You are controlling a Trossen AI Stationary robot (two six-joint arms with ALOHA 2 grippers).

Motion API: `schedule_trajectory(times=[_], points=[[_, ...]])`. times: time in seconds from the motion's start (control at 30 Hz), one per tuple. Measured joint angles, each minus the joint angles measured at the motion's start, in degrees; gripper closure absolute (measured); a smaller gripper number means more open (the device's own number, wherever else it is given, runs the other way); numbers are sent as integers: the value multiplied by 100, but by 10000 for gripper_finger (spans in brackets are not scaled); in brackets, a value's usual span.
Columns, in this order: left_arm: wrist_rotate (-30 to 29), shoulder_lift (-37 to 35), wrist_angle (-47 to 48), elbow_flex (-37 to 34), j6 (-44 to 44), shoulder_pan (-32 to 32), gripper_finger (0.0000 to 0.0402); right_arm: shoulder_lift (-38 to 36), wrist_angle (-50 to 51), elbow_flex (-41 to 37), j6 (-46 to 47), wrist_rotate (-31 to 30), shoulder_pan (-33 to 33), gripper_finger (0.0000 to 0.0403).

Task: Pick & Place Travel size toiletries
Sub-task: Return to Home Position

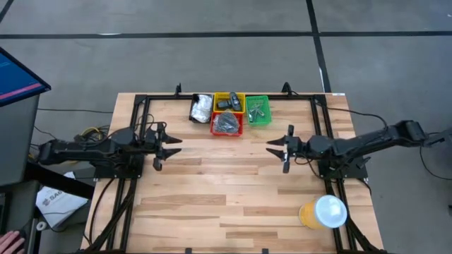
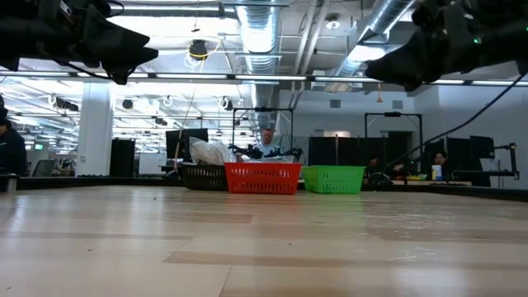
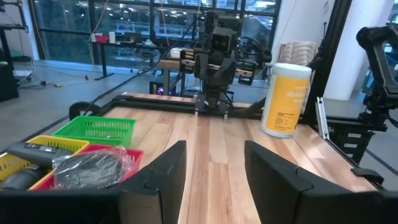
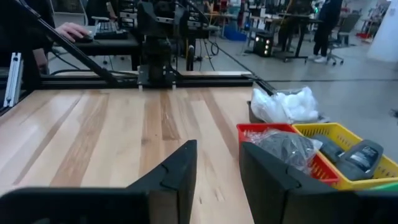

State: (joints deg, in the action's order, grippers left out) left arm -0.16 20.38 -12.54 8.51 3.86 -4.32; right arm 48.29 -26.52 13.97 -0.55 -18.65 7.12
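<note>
1. The left gripper [image 3: 214, 182] has its fingers [image 3: 155, 183] released, with a clear gap between them and nothing inside; it hangs above the desk [image 1: 212, 201] on the left side, pointing toward the middle.
2. The right gripper [image 4: 217, 180] is also spread and empty, its fingers [image 4: 268, 177] apart. It hangs above the right side of the desk, facing the left gripper, and the two are well apart.
3. Four small bins sit bunched together at the far middle edge of the desk.
4. The black bin [image 2: 202, 176] holds white packets [image 1: 201, 107].
5. The yellow bin [image 1: 229, 94] beside it holds dark oblong pieces [image 1: 227, 103].
6. The green bin [image 1: 258, 125] holds small silvery pieces [image 1: 257, 109].
7. The red bin [image 1: 227, 134], just in front of the yellow one, holds dark items in clear wrapping [image 1: 227, 123].
8. An orange cup [image 1: 323, 212] with a white lid stands upright near the desk's near right corner.
</note>
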Motion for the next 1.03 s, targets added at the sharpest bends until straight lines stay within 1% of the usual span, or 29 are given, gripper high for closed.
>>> schedule_trajectory(times=[0.2, 0.33, 0.47, 0.53, 0.63, 0.77, 0.87, 1.03], points=[[-70, -791, 602, 0, 96, 0, 247, -670, 20, -453, -143, 0, -1, 292], [-241, -1331, 1200, 4, 122, 0, 247, -1131, 1, -805, -143, 0, -1, 292], [-291, -1687, 1639, 4, 245, 0, 247, -1518, -35, -1154, -153, 3, -4, 292], [-291, -1779, 1853, 4, 260, 0, 247, -1780, -183, -1338, -211, 2, -10, 292], [-333, -1829, 2142, 4, 258, 0, 247, -2123, 176, -1350, -252, 4, -12, 292], [-444, -1825, 2436, 4, 262, 0, 247, -2428, 414, -1352, -419, -1, -12, 292], [-448, -1827, 2468, 4, 256, 0, 247, -2668, 591, -1352, -571, -125, -14, 292], [-496, -1827, 2792, 4, 243, 0, 247, -3051, 1163, -1354, -604, -396, -12, 292]])
